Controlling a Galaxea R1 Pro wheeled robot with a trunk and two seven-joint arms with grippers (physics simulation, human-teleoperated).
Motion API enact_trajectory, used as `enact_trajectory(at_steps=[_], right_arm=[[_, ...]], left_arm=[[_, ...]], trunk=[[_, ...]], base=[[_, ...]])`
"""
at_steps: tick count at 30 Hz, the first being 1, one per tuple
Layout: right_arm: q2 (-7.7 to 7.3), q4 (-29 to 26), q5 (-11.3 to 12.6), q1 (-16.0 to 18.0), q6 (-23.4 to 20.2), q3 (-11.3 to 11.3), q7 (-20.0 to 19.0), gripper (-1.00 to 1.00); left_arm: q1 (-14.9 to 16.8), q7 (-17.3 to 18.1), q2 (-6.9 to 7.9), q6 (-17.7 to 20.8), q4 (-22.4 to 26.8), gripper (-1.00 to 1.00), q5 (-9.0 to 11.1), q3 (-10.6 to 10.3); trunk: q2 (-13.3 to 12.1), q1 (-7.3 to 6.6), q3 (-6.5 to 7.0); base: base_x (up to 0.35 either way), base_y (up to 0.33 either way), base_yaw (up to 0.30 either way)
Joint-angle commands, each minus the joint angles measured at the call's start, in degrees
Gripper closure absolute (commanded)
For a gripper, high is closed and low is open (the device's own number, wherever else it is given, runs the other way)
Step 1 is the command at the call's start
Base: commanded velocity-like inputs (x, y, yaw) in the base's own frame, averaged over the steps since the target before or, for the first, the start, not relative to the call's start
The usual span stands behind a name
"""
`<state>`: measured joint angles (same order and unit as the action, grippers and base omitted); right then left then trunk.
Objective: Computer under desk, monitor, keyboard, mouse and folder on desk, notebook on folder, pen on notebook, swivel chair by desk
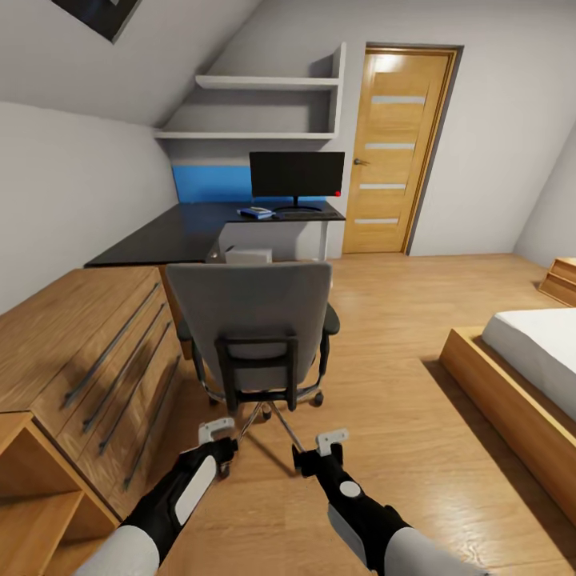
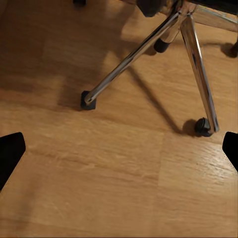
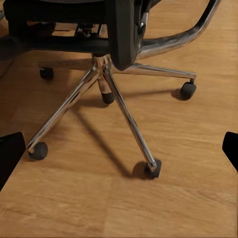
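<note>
Your left gripper (image 1: pixel 218 433) and right gripper (image 1: pixel 330 442) hang released behind the swivel chair (image 1: pixel 252 320). Approach squarely; its backrest hides the seat and folder. Beyond, the monitor (image 1: pixel 297 174) stands on the worktop (image 1: pixel 184 232).

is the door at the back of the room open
No, the wooden door sits shut in its frame in the head view, to the right of the monitor on the desk.
</note>
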<state>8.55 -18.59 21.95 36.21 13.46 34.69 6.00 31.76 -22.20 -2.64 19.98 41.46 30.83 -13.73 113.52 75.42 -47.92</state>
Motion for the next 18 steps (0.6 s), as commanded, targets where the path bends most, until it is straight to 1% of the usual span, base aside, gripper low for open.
enact_trajectory(at_steps=[1,4,11,14,15,18], right_arm=[[-0.04,-0.1,0.4,0.5,-0.5,0.5,0.4,-1.00],[-0.09,-0.6,0.5,2.2,-2.6,0.4,0.4,-1.00],[-0.17,-0.5,0.7,3.0,-3.4,0.3,0.2,-1.00],[-0.19,-0.4,0.8,3.0,-3.4,0.2,0.1,-1.00],[-0.20,-0.3,0.9,3.0,-3.3,0.2,0.1,-1.00],[-0.20,-0.4,0.8,3.1,-3.3,0.3,0.1,-1.00]], left_arm=[[0.5,-0.9,0.03,0.6,0.4,-1.00,0.6,-0.2],[1.8,-2.0,0.01,1.7,0.6,-1.00,0.8,-0.2],[2.3,-2.4,0.01,1.3,-2.0,-1.00,0.9,0.2],[2.4,-2.4,0.03,-0.6,-3.7,-1.00,0.9,0.4],[2.4,-2.4,0.02,-2.2,-4.9,-1.00,0.8,0.4],[2.4,-2.5,0.04,-4.7,-6.4,-1.00,0.7,0.4]], trunk=[[0.4,0.22,-0.24],[1.6,0.88,-0.78],[4.5,2.42,-2.04],[5.7,3.07,-2.57],[6.1,3.29,-2.75],[7.3,3.95,-3.29]], base=[[0.000,0.000,0.000],[0.000,0.000,0.000],[0.000,0.000,0.000],[0.000,0.000,0.000],[0.000,0.000,0.000],[0.000,0.000,0.000]])
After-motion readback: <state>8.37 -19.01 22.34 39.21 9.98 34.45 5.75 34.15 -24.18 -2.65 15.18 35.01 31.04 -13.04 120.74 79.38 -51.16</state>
